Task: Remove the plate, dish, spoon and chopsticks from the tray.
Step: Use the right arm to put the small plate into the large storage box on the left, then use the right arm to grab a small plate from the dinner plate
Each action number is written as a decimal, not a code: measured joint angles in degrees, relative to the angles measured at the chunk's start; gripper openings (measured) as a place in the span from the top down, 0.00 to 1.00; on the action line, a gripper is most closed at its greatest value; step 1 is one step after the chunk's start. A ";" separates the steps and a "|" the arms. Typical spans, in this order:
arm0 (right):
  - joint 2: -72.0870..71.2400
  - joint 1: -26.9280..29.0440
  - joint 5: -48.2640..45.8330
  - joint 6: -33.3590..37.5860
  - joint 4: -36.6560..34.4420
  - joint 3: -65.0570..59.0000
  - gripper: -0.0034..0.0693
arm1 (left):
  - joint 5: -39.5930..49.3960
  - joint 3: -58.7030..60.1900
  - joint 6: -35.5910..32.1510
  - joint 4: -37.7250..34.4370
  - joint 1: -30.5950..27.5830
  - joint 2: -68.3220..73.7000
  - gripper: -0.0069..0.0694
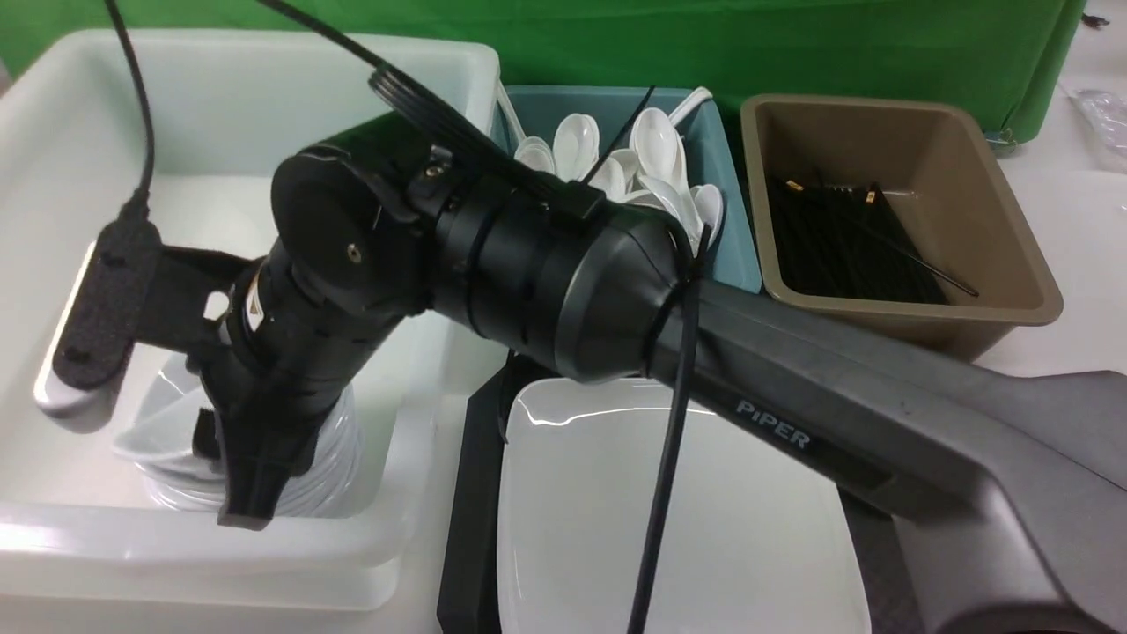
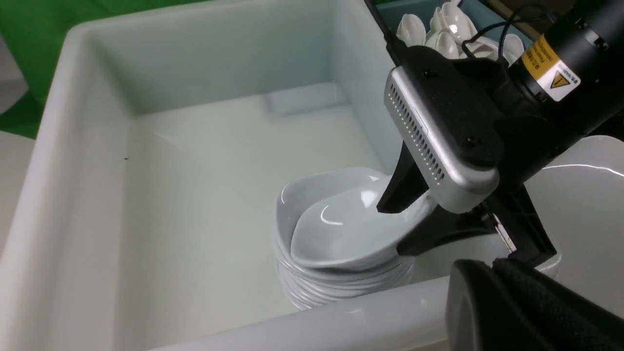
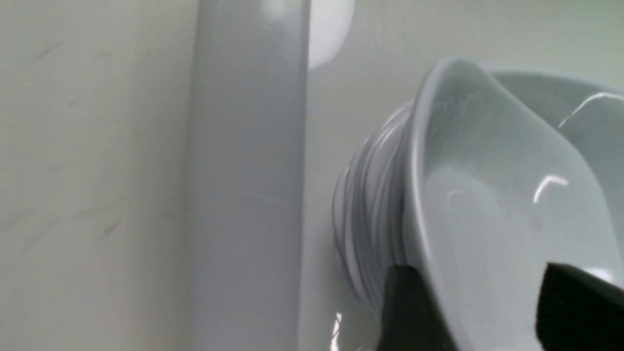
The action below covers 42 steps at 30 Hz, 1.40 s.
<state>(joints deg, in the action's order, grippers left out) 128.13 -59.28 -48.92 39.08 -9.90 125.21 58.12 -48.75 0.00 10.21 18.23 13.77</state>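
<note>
My right gripper [image 1: 251, 497] reaches into the white tub [image 1: 264, 97] and stands open. Its fingers straddle the rim of a small white dish [image 2: 341, 229], which lies tilted on top of a stack of like dishes [image 2: 336, 285]. In the right wrist view the two fingertips [image 3: 409, 312] stand well apart, the dish wall [image 3: 487, 204] between them. The large white plate [image 1: 704, 528] lies on the black tray [image 1: 467, 493]. My left gripper [image 2: 492, 265] is shut and empty beside the tub's near rim. No spoon or chopsticks show on the visible part of the tray.
Behind the tray a teal bin [image 1: 735, 255] holds several white soup spoons. A brown tub [image 1: 1012, 220] to its right holds black sticks with gold bands. A green cloth hangs at the back. The right arm [image 1: 792, 379] crosses over the tray.
</note>
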 joint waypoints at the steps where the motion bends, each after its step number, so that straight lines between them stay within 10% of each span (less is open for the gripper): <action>1: -0.50 0.00 -1.22 -0.79 0.20 0.00 0.32 | -0.55 0.00 0.00 -0.74 0.00 0.00 0.89; 6: -6.23 0.00 -10.86 -7.14 5.20 0.08 0.25 | -3.73 0.73 -3.66 -6.44 0.00 0.92 0.89; 16: -26.31 7.09 -15.82 -17.49 24.03 -20.85 0.75 | -19.28 8.52 -14.91 -23.30 0.00 7.21 0.89; 26: -35.48 36.05 -2.95 -10.98 19.50 -59.57 0.40 | -20.76 8.64 -18.06 -23.86 0.00 8.25 0.89; 42: -25.85 39.57 11.44 -6.04 15.58 -62.66 0.36 | -20.04 8.64 -18.51 -23.92 0.00 8.25 0.89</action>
<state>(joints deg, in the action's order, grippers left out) 102.28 -19.71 -37.48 33.04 5.68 62.55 38.08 -40.11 -18.51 -13.71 18.23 22.02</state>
